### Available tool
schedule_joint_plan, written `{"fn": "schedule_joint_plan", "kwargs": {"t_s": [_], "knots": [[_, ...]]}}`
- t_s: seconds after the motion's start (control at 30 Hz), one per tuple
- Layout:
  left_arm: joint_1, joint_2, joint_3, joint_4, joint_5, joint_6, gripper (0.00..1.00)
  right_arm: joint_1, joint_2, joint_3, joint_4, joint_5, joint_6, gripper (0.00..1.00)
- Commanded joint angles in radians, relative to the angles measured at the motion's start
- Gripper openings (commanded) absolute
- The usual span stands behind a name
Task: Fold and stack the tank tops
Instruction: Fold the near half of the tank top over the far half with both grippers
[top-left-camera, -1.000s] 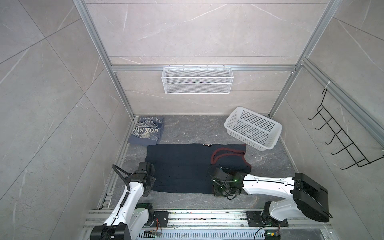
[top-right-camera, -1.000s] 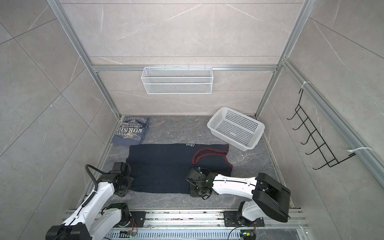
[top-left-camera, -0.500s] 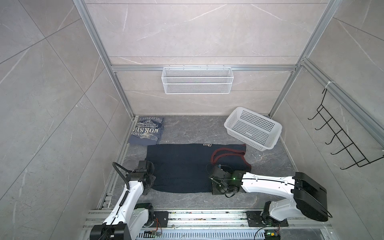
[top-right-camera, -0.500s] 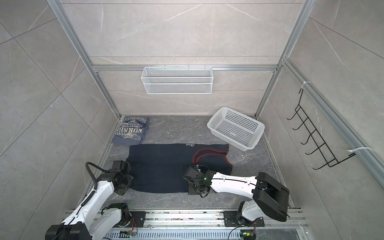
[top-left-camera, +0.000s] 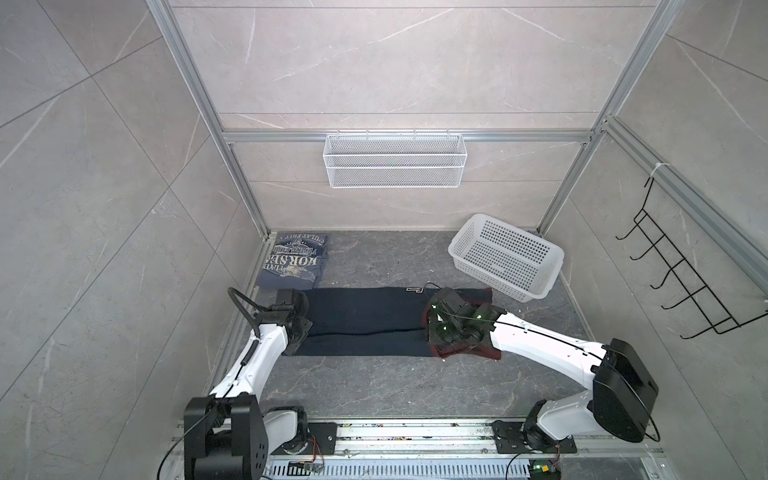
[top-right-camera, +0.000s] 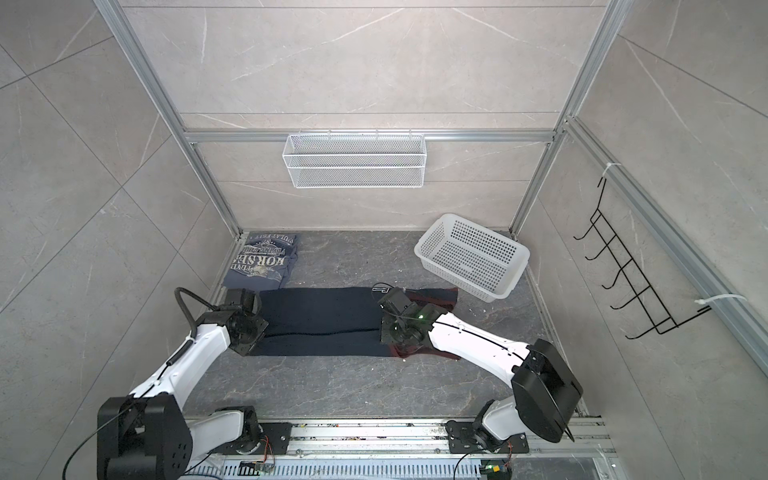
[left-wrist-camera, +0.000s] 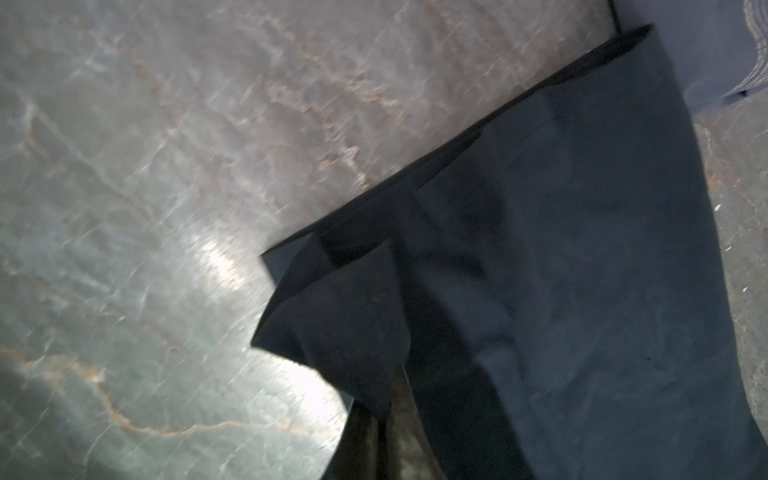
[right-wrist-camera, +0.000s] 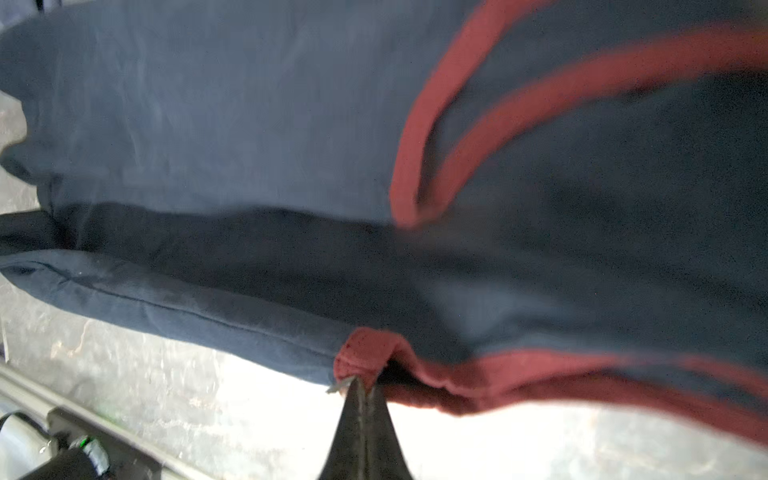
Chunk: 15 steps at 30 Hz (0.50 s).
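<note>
Navy top (top-left-camera: 365, 320) lies in a long strip on tabletop (top-left-camera: 374, 386), its maroon-trimmed end just front-left of basket (top-left-camera: 462, 239). Left gripper (left-wrist-camera: 384, 411): jaws clamped on navy top's corner at the end far from basket. Right gripper (right-wrist-camera: 359, 384): jaws together, pinching maroon trim at the end near basket. Blue top (top-left-camera: 295, 262) folded, well left of basket.

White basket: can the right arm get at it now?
Likely yes: the white basket sits close behind the right gripper, nothing standing between, but that gripper is shut on the navy tank top.
</note>
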Motion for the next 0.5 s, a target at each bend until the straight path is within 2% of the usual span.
{"fn": "schedule_joint_plan", "kwargs": {"t_s": [0.0, 0.47], "knots": [[0.006, 0.074, 0.084, 0.039, -0.011, 0.047, 0.0, -0.037, 0.069, 0.076, -0.012, -0.006, -0.09, 0.0], [0.006, 0.38, 0.355, 0.007, 0.004, 0.136, 0.0, -0.132, 0.276, 0.249, 0.017, 0.009, -0.168, 0.0]]}}
